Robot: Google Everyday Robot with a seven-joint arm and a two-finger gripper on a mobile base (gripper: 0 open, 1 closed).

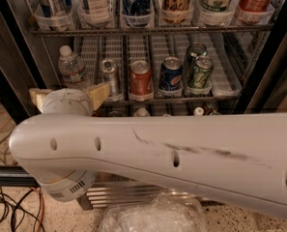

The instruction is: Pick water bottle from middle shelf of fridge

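On middle shelf far left, water bottle upright just beyond hand; hand spread wide, empty.

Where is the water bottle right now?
In the camera view, the clear ribbed plastic water bottle stands at the left end of the wire middle shelf, beside a silver can. The gripper hangs just below it in frame.

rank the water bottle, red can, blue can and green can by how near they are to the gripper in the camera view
The gripper sits low on the left, fingers spread open.
1. water bottle: just above the gripper, far left.
2. red can: centre of the row.
3. blue can: right of centre.
4. green can: farthest right.
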